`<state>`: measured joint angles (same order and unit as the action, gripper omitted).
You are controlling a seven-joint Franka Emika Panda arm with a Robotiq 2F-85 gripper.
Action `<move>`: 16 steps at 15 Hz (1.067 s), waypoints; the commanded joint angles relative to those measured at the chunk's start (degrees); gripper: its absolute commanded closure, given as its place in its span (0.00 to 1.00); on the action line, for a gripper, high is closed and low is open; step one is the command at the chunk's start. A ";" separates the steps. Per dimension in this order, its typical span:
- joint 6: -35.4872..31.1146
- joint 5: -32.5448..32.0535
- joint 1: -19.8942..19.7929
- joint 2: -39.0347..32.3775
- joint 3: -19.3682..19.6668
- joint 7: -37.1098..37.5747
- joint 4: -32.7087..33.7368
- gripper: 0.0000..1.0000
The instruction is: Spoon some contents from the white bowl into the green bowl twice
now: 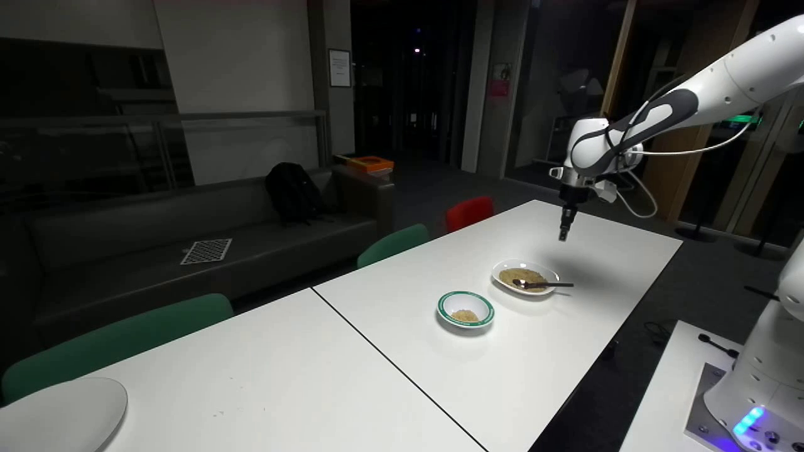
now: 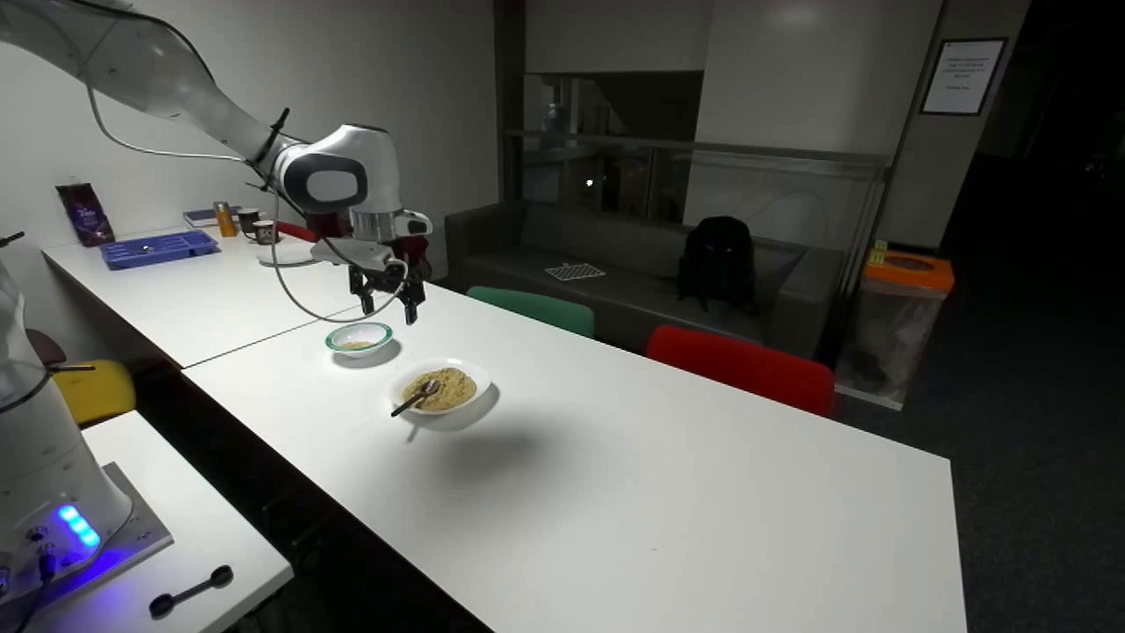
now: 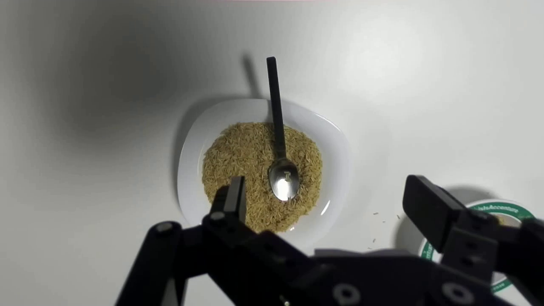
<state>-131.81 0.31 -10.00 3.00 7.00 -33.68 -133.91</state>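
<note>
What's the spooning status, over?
Black fingers open, empty. Black-handled metal spoon lying on tan grain in white squarish bowl; round green-rimmed bowl holds some too. Nothing seen blocking spoon.

Glossy white jointed arm (image 1: 722, 88) reaches out and down

Its outer length slopes down to a rounded white wrist (image 1: 590, 152) with dark grey bands. Beneath that wrist hangs the black two-fingered gripper (image 3: 325, 195), pointing downward in both exterior views. In the wrist view its blocky black fingers (image 3: 427, 212) stand wide apart. The stout white base (image 2: 44, 479) stands upright, a short bar of blue light (image 2: 79, 526) low on it.
</note>
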 commanded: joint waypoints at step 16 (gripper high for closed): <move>4.41 -0.99 5.91 26.91 1.55 7.76 -14.72 0.00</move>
